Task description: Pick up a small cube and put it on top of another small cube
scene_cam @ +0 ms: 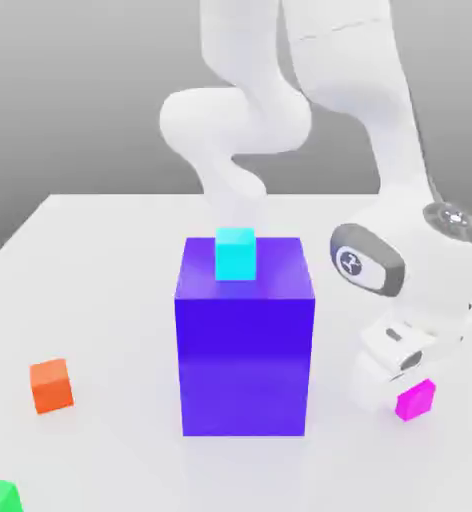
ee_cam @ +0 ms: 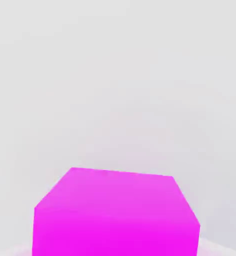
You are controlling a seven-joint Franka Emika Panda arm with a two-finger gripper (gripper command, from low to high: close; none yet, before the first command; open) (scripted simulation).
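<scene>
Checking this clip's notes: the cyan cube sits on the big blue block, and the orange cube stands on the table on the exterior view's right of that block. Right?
Not quite: the exterior view shows the orange cube on its left of the block.

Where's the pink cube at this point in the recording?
In the exterior view, the pink cube is low on the exterior view's right, at the gripper, to the right of the big blue block.

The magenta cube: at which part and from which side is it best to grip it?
Probably best from above, pads on two opposite upright faces. The magenta cube has flat sides and a flat top, and it sits level on the table. The gripper is already down at it.
</scene>
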